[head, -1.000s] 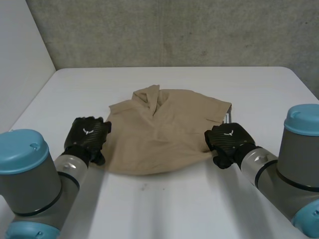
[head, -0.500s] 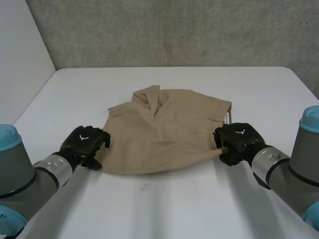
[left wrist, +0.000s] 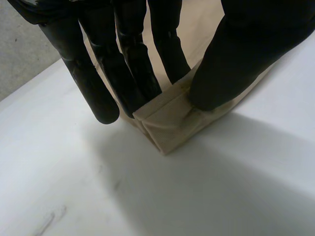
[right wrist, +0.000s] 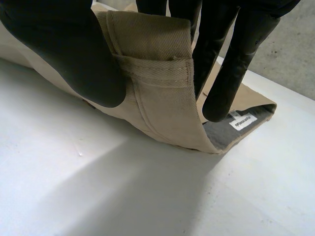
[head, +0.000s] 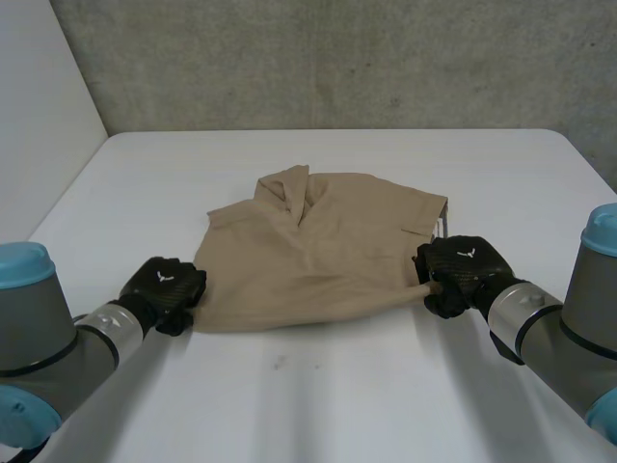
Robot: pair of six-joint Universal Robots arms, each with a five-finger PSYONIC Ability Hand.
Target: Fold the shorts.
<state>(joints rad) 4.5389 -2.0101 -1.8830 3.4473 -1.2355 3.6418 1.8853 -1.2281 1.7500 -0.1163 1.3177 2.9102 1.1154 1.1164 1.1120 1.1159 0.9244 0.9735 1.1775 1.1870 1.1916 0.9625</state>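
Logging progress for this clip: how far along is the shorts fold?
Done: the tan shorts lie spread on the white table. In hand: the left hand pinches the near left corner, the right hand the near right corner. Left: carrying that near edge over.

A smooth white rectangular table (head: 318,405) carries one garment, a pair of tan twill shorts (head: 318,251), spread loosely across its middle. The far part of the shorts lies flat on the surface, with a flap of cloth turned over at the far edge. The right near corner is raised off the tabletop. At the shorts' right far corner the cloth opens to show a grey inner face and a small white sewn-in label (right wrist: 241,122). Just in front of the shorts' near edge, a tiny dark speck (head: 280,364) marks the white surface. Faint scuffs (left wrist: 49,219) show close to the shorts' left near corner.
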